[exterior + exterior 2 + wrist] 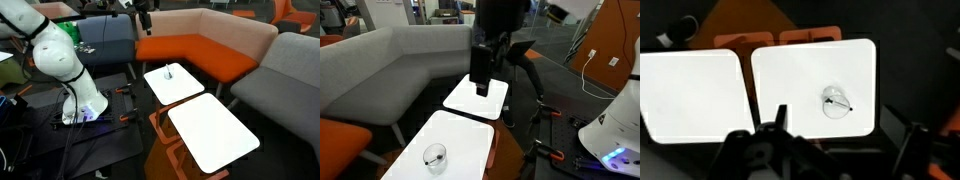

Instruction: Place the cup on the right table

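Note:
The tiny pale cup [169,72] stands on the smaller-looking white table [180,90]. It also shows in an exterior view [435,157] and in the wrist view [836,102], with a thin dark stick across its mouth. The right table [212,130] is the white tabletop with the orange-brown frame. It has nothing on it and shows again in an exterior view [470,103] and the wrist view [690,95]. My gripper [486,85] hangs high above the tables, open and empty. In the wrist view [835,130] its fingers frame the cup's table [790,80] from well above.
An orange and beige sofa [200,45] runs behind the tables, with a grey sofa [380,70] beside them. The robot's white base [80,100] stands on a dark tabletop with cables and red clamps [548,150].

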{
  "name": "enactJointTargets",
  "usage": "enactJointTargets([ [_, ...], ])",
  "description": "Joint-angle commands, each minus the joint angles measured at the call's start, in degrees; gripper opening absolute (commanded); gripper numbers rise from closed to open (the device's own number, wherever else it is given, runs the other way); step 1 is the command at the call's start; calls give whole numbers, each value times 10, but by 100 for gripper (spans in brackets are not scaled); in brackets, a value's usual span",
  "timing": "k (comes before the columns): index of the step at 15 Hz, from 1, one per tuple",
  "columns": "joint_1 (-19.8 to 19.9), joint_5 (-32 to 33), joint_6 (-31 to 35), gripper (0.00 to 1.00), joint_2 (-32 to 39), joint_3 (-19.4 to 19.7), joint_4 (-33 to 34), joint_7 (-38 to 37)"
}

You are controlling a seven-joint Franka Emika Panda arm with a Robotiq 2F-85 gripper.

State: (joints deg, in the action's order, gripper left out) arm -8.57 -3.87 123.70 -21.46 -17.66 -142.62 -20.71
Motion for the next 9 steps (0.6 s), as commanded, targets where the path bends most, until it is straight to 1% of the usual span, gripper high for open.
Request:
enactJointTargets([
  [1, 18, 56, 78, 100, 93, 4, 42, -10],
  [2, 25, 66, 110, 100, 124, 11, 48, -14],
  [4, 24, 59, 160, 100, 187, 31, 61, 5],
  [6, 21, 57, 187, 100, 246, 49, 77, 5],
  [7, 17, 42, 204, 100, 273, 57, 85, 22],
  [9, 10, 40, 222, 100, 327, 67, 105, 24],
])
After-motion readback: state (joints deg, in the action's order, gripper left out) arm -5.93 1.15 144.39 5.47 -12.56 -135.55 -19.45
